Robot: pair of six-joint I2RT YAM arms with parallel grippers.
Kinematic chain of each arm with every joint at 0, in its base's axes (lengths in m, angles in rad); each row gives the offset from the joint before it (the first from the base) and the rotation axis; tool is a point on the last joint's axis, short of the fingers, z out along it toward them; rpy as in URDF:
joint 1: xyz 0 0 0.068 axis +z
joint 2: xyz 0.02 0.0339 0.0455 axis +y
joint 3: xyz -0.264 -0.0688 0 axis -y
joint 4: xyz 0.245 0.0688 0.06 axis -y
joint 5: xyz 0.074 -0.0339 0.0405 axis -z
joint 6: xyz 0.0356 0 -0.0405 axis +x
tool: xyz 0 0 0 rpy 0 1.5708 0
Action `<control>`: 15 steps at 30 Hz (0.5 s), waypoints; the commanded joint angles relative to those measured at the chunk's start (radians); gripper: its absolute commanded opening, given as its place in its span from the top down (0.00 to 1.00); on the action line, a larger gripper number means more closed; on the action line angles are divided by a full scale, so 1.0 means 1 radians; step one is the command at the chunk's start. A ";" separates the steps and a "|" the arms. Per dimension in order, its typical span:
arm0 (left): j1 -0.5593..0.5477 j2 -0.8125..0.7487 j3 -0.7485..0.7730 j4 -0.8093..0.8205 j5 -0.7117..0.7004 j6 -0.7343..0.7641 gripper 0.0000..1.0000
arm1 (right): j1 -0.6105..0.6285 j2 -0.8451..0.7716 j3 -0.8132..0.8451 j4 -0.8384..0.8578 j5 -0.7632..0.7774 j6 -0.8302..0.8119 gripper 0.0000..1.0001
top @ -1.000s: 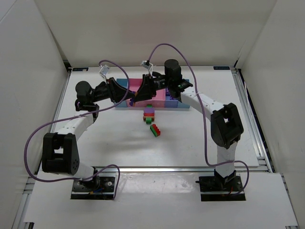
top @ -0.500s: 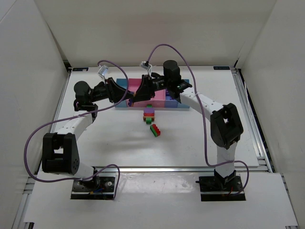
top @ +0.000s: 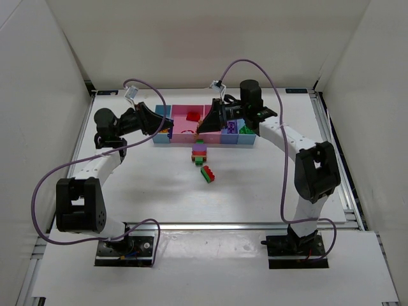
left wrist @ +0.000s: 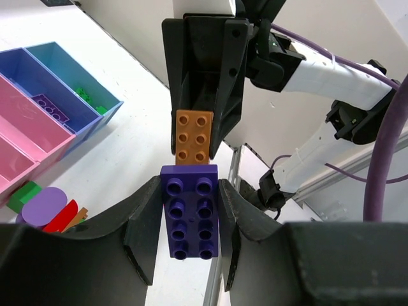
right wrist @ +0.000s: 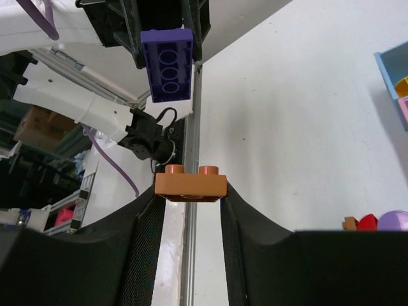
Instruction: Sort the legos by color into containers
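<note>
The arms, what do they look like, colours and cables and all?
The left arm and right arm have white tubular links and bulky black joints. A purple cable loops loosely along each. The left gripper and right gripper are black, each with two broad curved fingers.

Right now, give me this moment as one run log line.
left gripper: shut on purple brick | right gripper: shut on orange brick | bricks: apart, both off the table

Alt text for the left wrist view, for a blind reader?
Left gripper grips a purple brick in its jaws, studs to the camera; opposite, the right gripper holds an orange brick. The tray sits at far left.
</note>
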 commanded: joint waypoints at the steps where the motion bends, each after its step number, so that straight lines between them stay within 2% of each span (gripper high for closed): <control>1: -0.001 -0.022 0.002 0.015 -0.009 0.002 0.90 | -0.019 -0.065 -0.004 -0.074 -0.022 -0.092 1.00; 5: -0.001 -0.021 0.014 -0.028 -0.018 0.014 0.90 | -0.059 -0.076 0.003 -0.196 0.015 -0.199 1.00; 8: 0.019 -0.030 0.019 -0.085 -0.044 0.057 0.90 | -0.072 -0.094 0.029 -0.338 0.127 -0.325 1.00; 12: 0.025 -0.074 0.045 -0.274 -0.128 0.185 0.90 | -0.072 -0.105 0.052 -0.470 0.444 -0.434 1.00; 15: 0.027 -0.105 0.060 -0.428 -0.183 0.305 0.90 | -0.072 -0.081 0.079 -0.492 0.524 -0.513 1.00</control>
